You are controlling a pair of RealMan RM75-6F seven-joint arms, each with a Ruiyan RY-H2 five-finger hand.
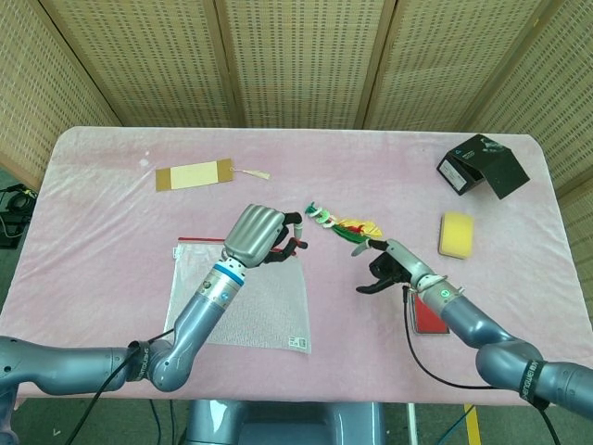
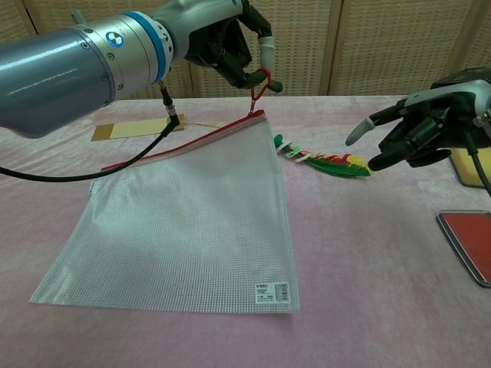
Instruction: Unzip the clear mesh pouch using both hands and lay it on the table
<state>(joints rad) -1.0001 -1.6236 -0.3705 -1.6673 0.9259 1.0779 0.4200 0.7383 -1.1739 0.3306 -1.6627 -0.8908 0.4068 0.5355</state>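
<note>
The clear mesh pouch (image 2: 184, 222) (image 1: 246, 297) has a red zipper along its top edge and a small label at its lower right corner. My left hand (image 2: 226, 42) (image 1: 261, 236) pinches the red zipper pull loop (image 2: 257, 92) and holds that corner up off the table, so the pouch hangs slanted with its lower edge on the cloth. My right hand (image 2: 418, 126) (image 1: 389, 264) hovers to the right of the pouch with fingers spread and nothing in it, apart from the pouch.
A green, red and yellow feathered toy (image 1: 341, 225) lies between the hands. A red card case (image 1: 431, 311), a yellow sponge (image 1: 455, 234) and a black box (image 1: 482, 165) sit on the right. A tan tag (image 1: 195, 174) lies at the back left. Pink cloth (image 1: 111, 213) covers the table.
</note>
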